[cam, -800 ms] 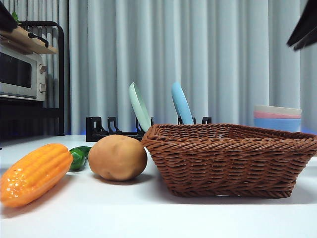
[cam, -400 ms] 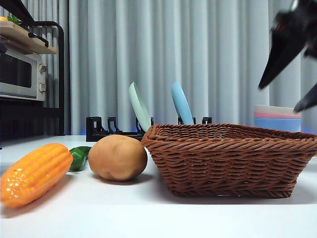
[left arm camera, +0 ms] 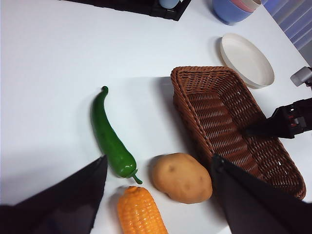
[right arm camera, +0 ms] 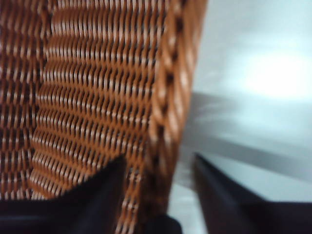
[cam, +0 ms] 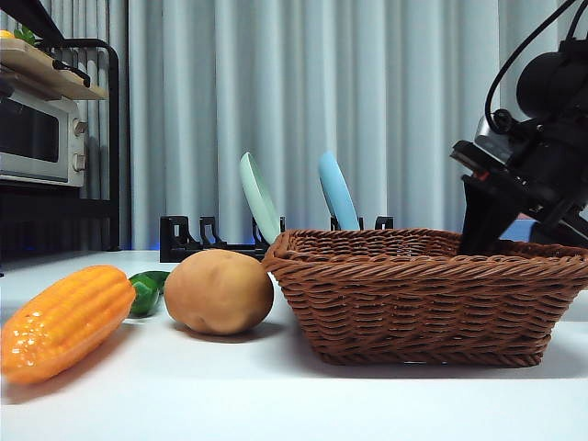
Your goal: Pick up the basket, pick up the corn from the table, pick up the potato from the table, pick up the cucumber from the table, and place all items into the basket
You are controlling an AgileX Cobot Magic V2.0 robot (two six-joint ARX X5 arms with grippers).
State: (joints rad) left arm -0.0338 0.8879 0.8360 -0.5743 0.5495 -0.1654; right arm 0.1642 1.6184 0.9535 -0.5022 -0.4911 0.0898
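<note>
The brown wicker basket (cam: 432,294) stands on the white table (cam: 276,395) at the right. My right gripper (cam: 519,234) is open and low at its right end. In the right wrist view the gripper (right arm camera: 158,158) has one jaw inside the basket wall (right arm camera: 97,73) and one outside. The potato (cam: 219,292) lies just left of the basket, the corn (cam: 60,322) at the far left, and the green cucumber (cam: 147,289) behind them. My left gripper (left arm camera: 158,158) is open, high above the corn (left arm camera: 141,214), potato (left arm camera: 181,178) and cucumber (left arm camera: 109,136).
A black dish rack (cam: 211,239) holds a green plate (cam: 259,197) and a blue plate (cam: 336,191) behind the basket. A toaster oven (cam: 37,133) sits on a shelf at the left. Stacked bowls (left arm camera: 234,7) and a white plate (left arm camera: 246,58) lie beyond the basket.
The right arm has come down from the top right corner to the basket's right rim. The basket, corn, potato and cucumber have not moved.
</note>
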